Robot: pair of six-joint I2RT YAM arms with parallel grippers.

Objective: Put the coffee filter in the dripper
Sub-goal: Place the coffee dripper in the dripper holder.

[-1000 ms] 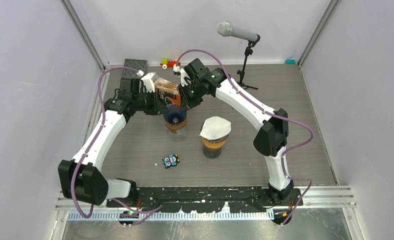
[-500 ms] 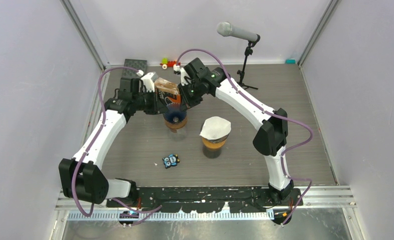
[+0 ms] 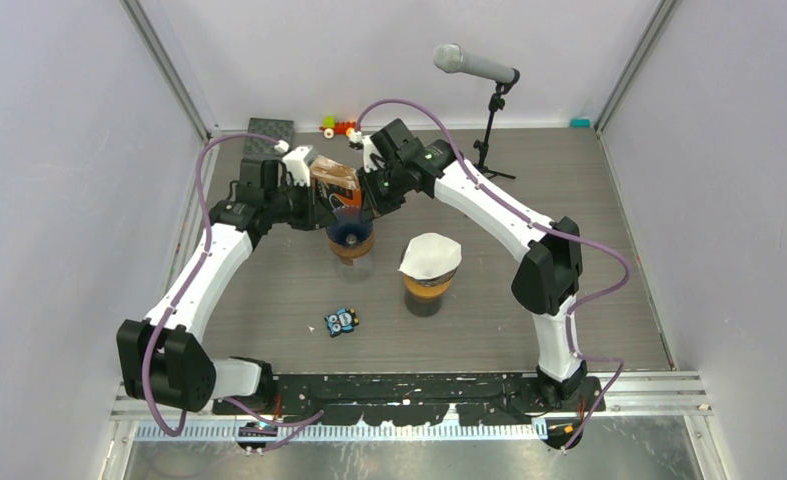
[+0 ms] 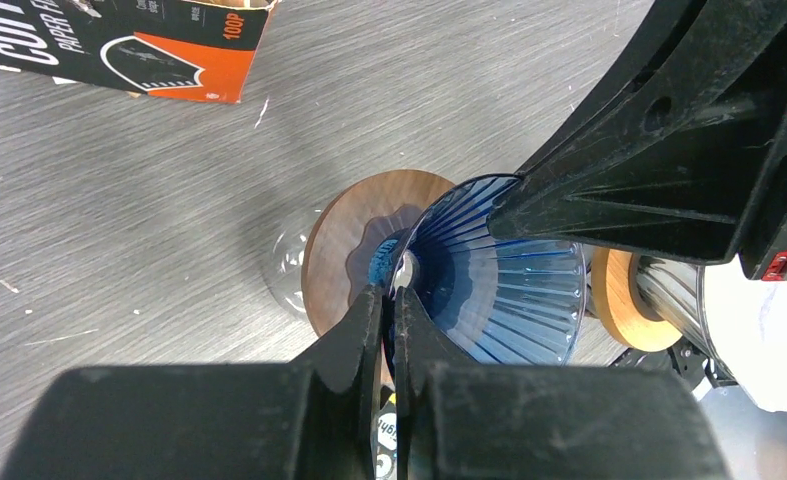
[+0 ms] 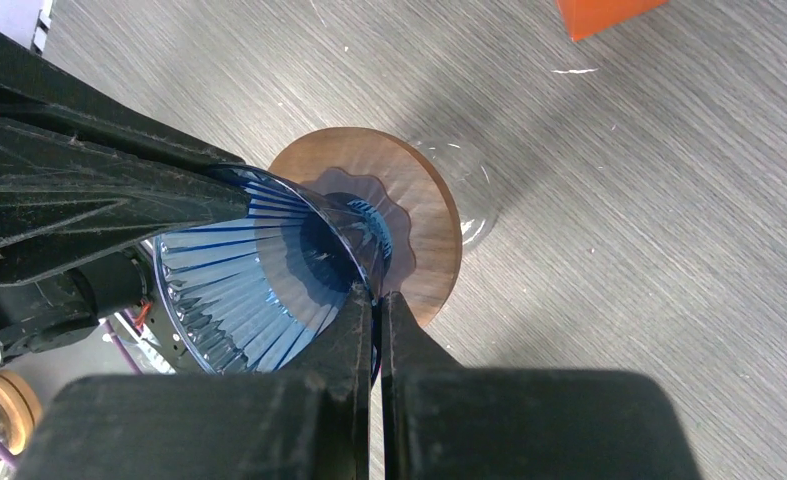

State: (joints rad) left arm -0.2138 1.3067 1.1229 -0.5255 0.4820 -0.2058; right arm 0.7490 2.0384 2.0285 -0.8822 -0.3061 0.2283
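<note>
Your left hand point(image 4: 389, 300) is pressed together on the near wall of the blue dripper point(image 4: 509, 290). The thin rim runs in between its fingertips. Your right hand point(image 5: 374, 300) pinches the opposite wall of this dripper in the same way. The dripper sits on a wooden collar point(image 4: 339, 260) over a glass vessel, so both hands meet above one thing.

The coffee filter point(image 3: 430, 255) is not there. It is white and lies flat across the top of the second carafe point(image 3: 427, 295), to the right of the dripper and a little toward you. It is near the hands but apart from them. Its cone axis lies about level, as I judge it. The right arm is the nearer one, so I think that hand should let go first and go for the filter.

Only the top view shows the filter whole and what it rests on. The wrist views show the two pinches, which the top view hides under the arms. The left wrist view catches only a white corner of the filter, and the right wrist view does not show it at all.
</note>
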